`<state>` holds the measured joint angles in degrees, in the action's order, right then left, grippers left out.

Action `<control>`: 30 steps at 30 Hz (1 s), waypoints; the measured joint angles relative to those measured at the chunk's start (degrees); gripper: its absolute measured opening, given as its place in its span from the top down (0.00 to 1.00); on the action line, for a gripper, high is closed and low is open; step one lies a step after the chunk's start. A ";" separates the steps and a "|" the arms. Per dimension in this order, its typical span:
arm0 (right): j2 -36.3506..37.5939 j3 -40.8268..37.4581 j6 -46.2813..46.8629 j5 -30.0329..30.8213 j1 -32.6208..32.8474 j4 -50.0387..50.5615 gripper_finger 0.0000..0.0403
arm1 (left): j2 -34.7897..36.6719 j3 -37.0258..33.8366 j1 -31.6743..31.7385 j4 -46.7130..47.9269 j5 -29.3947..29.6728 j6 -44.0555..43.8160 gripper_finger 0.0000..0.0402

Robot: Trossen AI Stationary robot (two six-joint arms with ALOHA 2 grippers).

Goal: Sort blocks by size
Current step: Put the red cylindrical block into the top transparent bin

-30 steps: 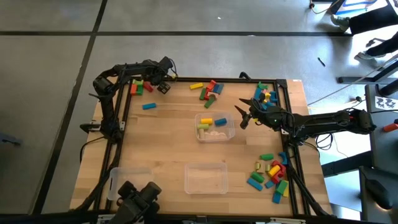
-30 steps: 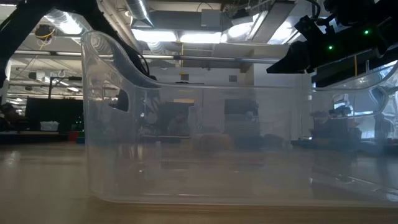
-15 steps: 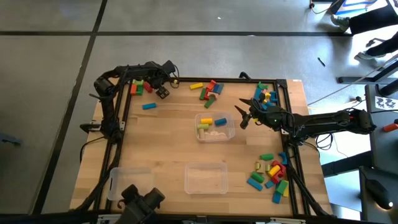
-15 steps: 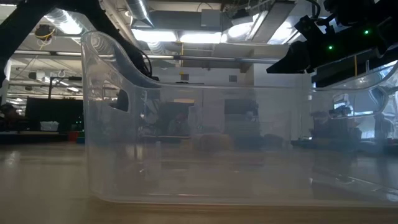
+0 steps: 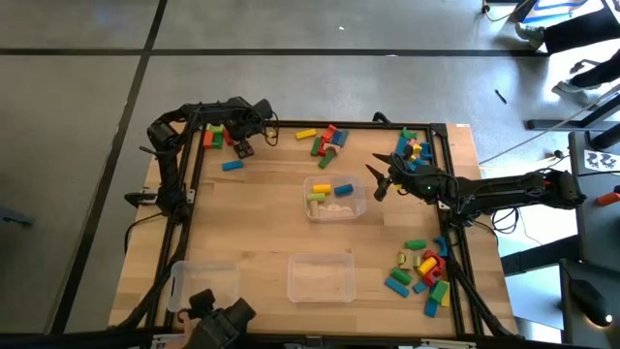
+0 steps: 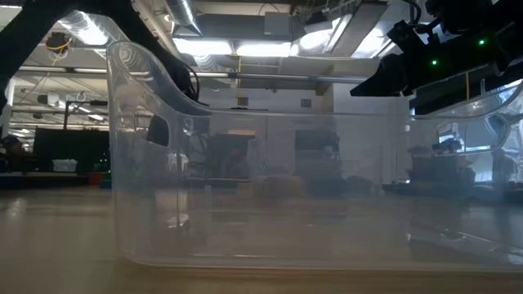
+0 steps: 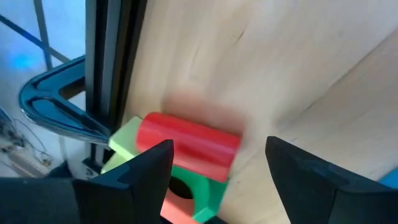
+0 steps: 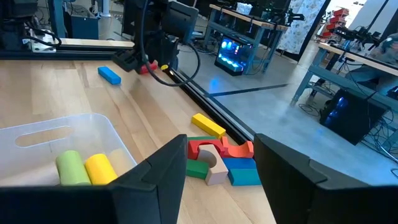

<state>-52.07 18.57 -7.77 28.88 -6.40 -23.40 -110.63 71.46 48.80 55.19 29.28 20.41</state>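
Jaws of left gripper part open over red block, green blocks half-hidden beneath.

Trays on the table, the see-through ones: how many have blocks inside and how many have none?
Tray holding blocks: 1
Empty trays: 2
Total: 3 trays
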 joint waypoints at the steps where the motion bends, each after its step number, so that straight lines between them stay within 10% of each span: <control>1: 0.02 0.00 0.00 0.00 -0.02 -0.02 0.54 | 0.00 0.00 0.00 0.12 0.04 0.84 0.37; 30: 0.00 0.00 0.00 0.00 0.00 0.87 0.54 | 3.43 0.11 4.10 -4.77 -4.09 -37.79 0.37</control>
<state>-52.07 18.57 -7.77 28.88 -6.39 -22.53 -107.20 71.57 52.89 50.42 25.19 -17.38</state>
